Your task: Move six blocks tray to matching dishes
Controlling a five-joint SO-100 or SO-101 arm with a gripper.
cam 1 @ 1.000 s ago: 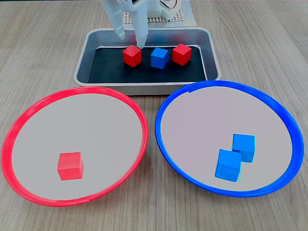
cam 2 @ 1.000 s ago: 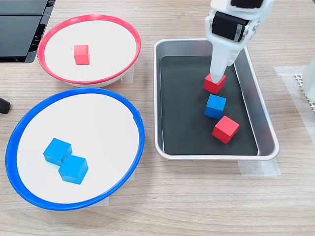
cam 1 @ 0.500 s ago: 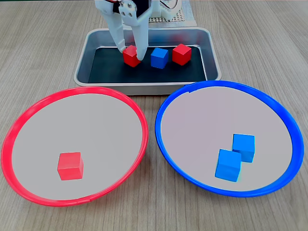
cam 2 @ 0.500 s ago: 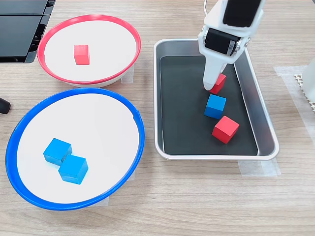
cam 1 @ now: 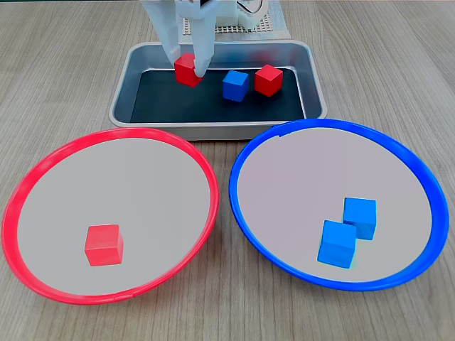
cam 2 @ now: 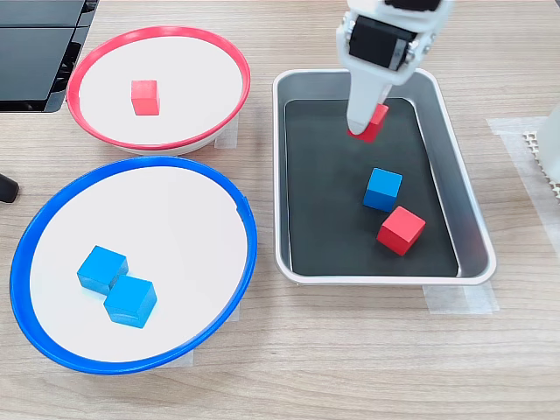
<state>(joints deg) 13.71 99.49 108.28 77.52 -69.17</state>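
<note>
Progress check, approx halfway. Red-rimmed dish (cam 1: 32, 177) holds one red block (cam 1: 104, 244); blue-rimmed dish (cam 1: 419, 170) holds two blue blocks (cam 1: 348, 231), touching each other. So 3 of 6 sorted, colours matching.

Tray (cam 1: 313, 71) still has two loose blocks on its dark floor: one blue block (cam 1: 235, 85) and one red block (cam 1: 268, 79), just beside each other.

Sixth block: a red one (cam 2: 371, 123), gripped btw the white pincer (cam 1: 186, 65) fingers, closed narrow on it. In both fixed views it looks lifted off the tray floor, still above the tray, near the end furthest from the loose pair. Not yet over any dish.

Left to do, by my read: carry the held red block to the red-rimmed dish & drop it, then fetch the remaining red → red dish, remaining blue → blue dish. That'd make 3 + 3.

Both dishes sit on the wood worktop (cam 1: 398, 42) w/ plenty of free room inside, so placement shouldn't be tight. The path from tray to red dish looks unobstructed.
</note>
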